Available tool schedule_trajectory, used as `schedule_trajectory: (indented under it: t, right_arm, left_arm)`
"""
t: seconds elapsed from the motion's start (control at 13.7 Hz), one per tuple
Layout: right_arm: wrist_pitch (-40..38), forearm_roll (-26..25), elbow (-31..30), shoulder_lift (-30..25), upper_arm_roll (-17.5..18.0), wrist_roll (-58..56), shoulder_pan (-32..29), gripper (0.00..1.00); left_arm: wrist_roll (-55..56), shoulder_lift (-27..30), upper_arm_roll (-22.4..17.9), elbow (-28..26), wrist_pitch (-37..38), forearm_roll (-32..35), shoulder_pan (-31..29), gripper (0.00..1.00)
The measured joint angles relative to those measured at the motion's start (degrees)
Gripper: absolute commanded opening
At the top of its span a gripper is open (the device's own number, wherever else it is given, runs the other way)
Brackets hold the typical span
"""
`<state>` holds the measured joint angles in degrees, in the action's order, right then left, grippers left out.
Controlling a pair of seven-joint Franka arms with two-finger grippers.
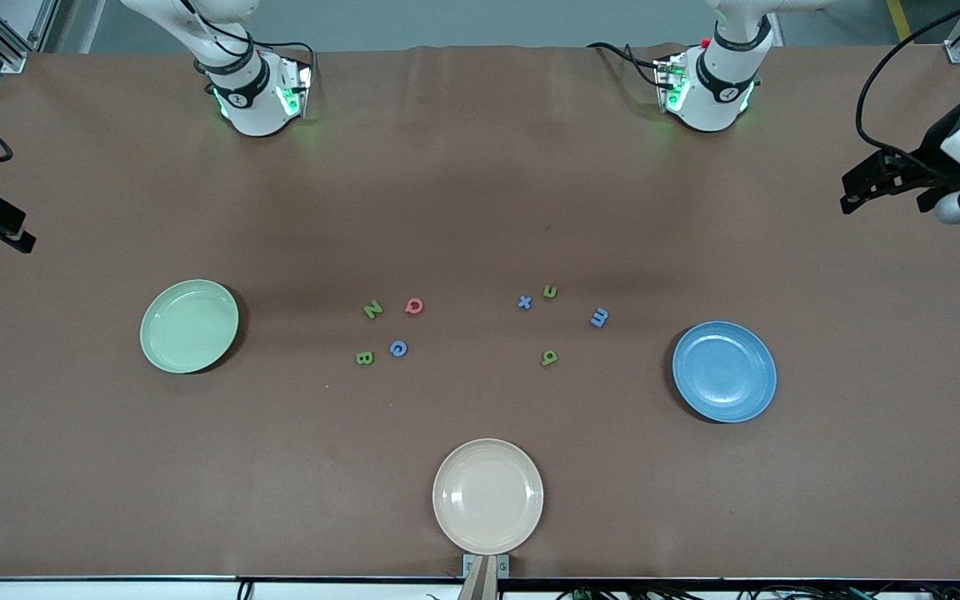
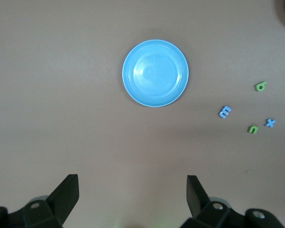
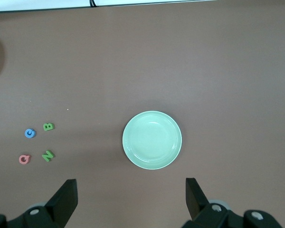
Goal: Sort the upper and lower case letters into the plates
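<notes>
The upper case letters lie in a group mid-table: green N (image 1: 372,310), red Q (image 1: 414,307), blue G (image 1: 397,349), green B (image 1: 364,358). The lower case letters lie beside them toward the left arm's end: blue x (image 1: 524,302), green u (image 1: 549,292), blue m (image 1: 599,317), green g (image 1: 549,358). The pale green plate (image 1: 188,326) and the blue plate (image 1: 724,372) are both empty. My left gripper (image 2: 133,190) is open and empty, high over bare table at its end. My right gripper (image 3: 131,192) is open and empty, high over its end.
A cream-beige plate (image 1: 488,496) sits empty near the table's front edge, nearer the camera than the letters. The two arm bases (image 1: 257,96) (image 1: 709,92) stand along the table's back edge. Brown table (image 1: 480,192) stretches between the bases and the letters.
</notes>
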<state>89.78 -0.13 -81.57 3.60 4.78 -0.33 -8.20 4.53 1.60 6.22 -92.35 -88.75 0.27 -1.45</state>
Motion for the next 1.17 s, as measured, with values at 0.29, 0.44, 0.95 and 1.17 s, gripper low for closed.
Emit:
schedule_trajectory:
  t: [0.29,0.44,0.95,1.17]
  right_arm:
    - [-0.2,0.0,0.0,0.0,0.4,0.0,0.1,1.00]
    - [-0.5,0.0,-0.1,0.0,0.9,0.0,0.5,1.00]
    - [1.6,0.0,-5.3,5.8,1.6,8.3,13.1,1.00]
    - [15.6,0.1,-11.7,12.1,1.7,9.5,19.4,1.00]
  left_arm:
    - [2.7,-4.5,1.6,-0.8,-3.1,-1.1,0.3,1.00]
    - [6.9,-5.3,2.2,-3.1,-6.0,-2.4,0.6,1.00]
    - [19.5,-6.9,6.6,-13.1,-17.8,-2.6,2.0,1.00]
    - [28.5,-10.1,10.4,-15.9,-23.7,-2.6,2.1,1.00]
